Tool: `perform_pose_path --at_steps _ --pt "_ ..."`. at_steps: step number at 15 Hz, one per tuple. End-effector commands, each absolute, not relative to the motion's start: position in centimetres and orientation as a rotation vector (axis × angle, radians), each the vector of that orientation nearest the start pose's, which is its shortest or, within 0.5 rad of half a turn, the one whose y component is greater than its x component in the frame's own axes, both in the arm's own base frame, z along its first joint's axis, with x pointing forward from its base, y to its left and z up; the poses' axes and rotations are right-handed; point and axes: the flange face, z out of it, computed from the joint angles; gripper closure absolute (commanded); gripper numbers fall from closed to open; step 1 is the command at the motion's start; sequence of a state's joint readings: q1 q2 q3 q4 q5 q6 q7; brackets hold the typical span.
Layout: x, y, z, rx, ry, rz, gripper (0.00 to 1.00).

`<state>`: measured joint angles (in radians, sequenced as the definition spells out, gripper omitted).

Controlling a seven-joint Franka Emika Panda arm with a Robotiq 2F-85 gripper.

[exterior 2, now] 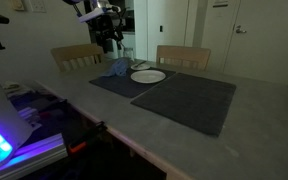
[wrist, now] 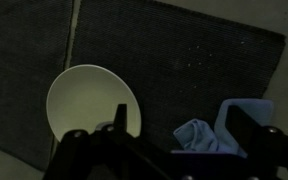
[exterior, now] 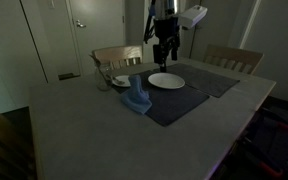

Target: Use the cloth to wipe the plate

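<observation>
A white plate (exterior: 167, 81) lies on a dark placemat (exterior: 199, 98) on the table. It also shows in the other exterior view (exterior 2: 148, 76) and in the wrist view (wrist: 87, 100). A crumpled blue cloth (exterior: 136, 98) lies on the mat just beside the plate, seen in both exterior views (exterior 2: 118, 68) and in the wrist view (wrist: 206, 136). My gripper (exterior: 162, 52) hangs well above the mat near the plate's far edge, open and empty (exterior 2: 112, 45). In the wrist view its fingers (wrist: 176, 116) frame the cloth and the plate's edge far below.
A second dark placemat (exterior 2: 189, 100) lies beside the first. A small plate (exterior: 119, 80) and a glass (exterior: 104, 83) stand near the cloth. Wooden chairs (exterior: 117, 56) (exterior: 234, 58) stand at the table's far side. The room is dim.
</observation>
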<state>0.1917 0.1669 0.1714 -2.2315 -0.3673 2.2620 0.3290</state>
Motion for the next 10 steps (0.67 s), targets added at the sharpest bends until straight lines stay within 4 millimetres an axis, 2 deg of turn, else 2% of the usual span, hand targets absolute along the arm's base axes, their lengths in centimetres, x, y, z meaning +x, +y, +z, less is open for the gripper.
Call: perform_pose_path --at_steps 1,10 --pt "50.11 17.96 28.32 -3.370 -0.483 0.057 0.00" --pt "49.75 17.93 28.88 -3.372 -0.489 0.069 0.00"
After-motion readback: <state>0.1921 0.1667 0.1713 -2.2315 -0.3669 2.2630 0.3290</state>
